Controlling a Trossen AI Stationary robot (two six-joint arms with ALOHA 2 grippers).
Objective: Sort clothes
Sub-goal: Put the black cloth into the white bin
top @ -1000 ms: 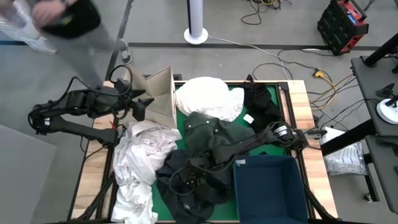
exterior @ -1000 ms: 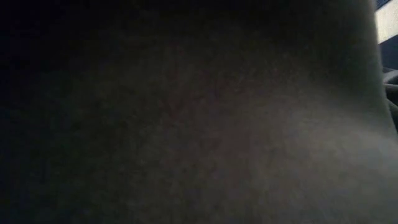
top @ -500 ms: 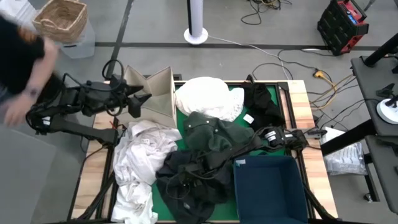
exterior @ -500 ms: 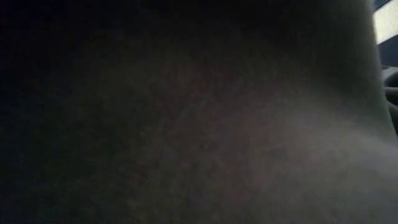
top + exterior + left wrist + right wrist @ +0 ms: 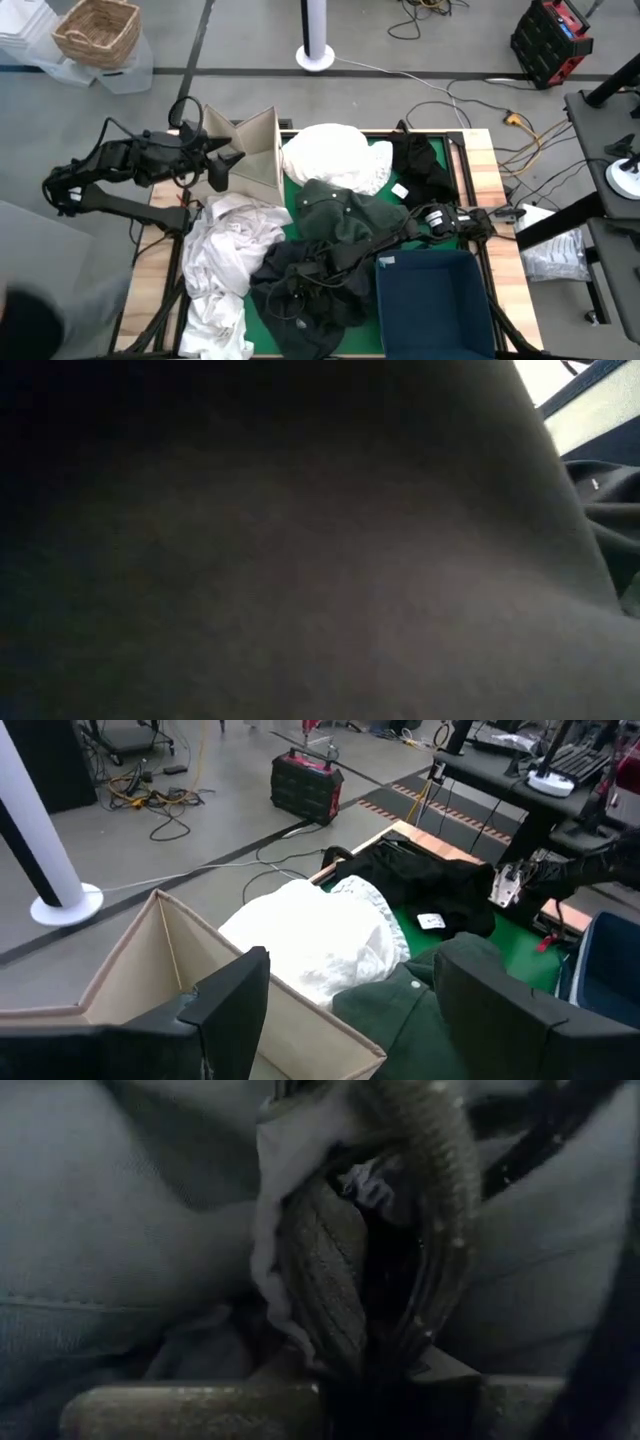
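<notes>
Clothes are piled on the green mat: a white one (image 5: pixel 335 155) at the far side, a black one (image 5: pixel 420 165) far right, a dark green one (image 5: pixel 345 215) in the middle, an off-white one (image 5: pixel 225 250) near left and a charcoal one (image 5: pixel 300 295) near the front. My right gripper (image 5: pixel 298 272) is sunk into the charcoal garment and shut on it (image 5: pixel 345 1380). My left gripper (image 5: pixel 228 165) hangs open above the cardboard box (image 5: pixel 255 150), nothing between its fingers (image 5: pixel 350 1010). Dark cloth fills the low view (image 5: pixel 300 560). My right gripper pinches a bunched fold of the charcoal garment at its ribbed collar band (image 5: pixel 325 1280), next to a white label (image 5: pixel 270 1210), between its two fingers. It comes slanting down from the table's right side. The garment lies on the pile, with cloth hiding the fingertips from above.
A navy blue bin (image 5: pixel 430 300) stands at the near right, right beside my right arm. The cardboard box stands open at the far left corner. A wicker basket (image 5: pixel 97 30) and a white pole stand (image 5: pixel 317 40) are on the floor beyond the table.
My right gripper has shut on the charcoal garment, and its arm has sunk a little lower over the pile. The dark cloth before the low camera has shifted slightly. A person has passed by beyond the table's left side.
</notes>
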